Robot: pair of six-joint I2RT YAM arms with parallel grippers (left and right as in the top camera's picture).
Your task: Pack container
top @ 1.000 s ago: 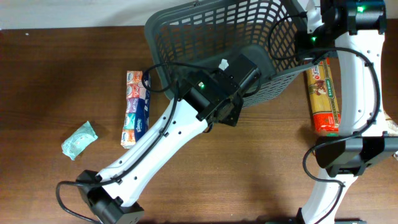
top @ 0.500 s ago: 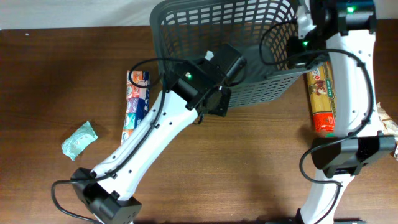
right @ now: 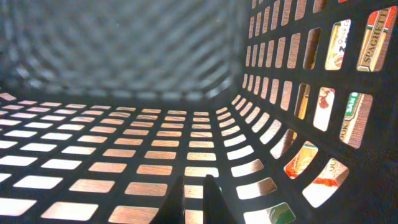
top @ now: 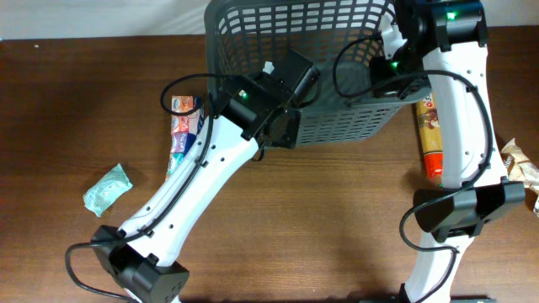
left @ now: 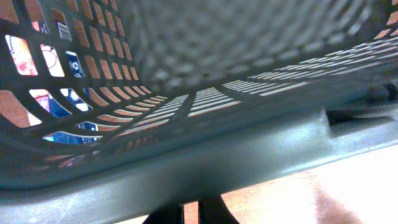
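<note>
The container (top: 354, 118) runs past the overhead view's top edge, and its floor blurs in both wrist views. The left arm (top: 219, 168) covers part of the colourful pack (top: 178, 135), and a crinkled wrapper (top: 520, 164) is cut by the right edge

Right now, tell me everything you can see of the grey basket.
The container is a large dark grey plastic basket. It is rectangular with rounded corners and has slotted lattice walls, a solid floor and a thick rim. It sits toward the far edge of the wooden table and holds nothing. The left gripper, shut, is just outside its near rim. The right gripper, also shut, reaches inside it.
</note>
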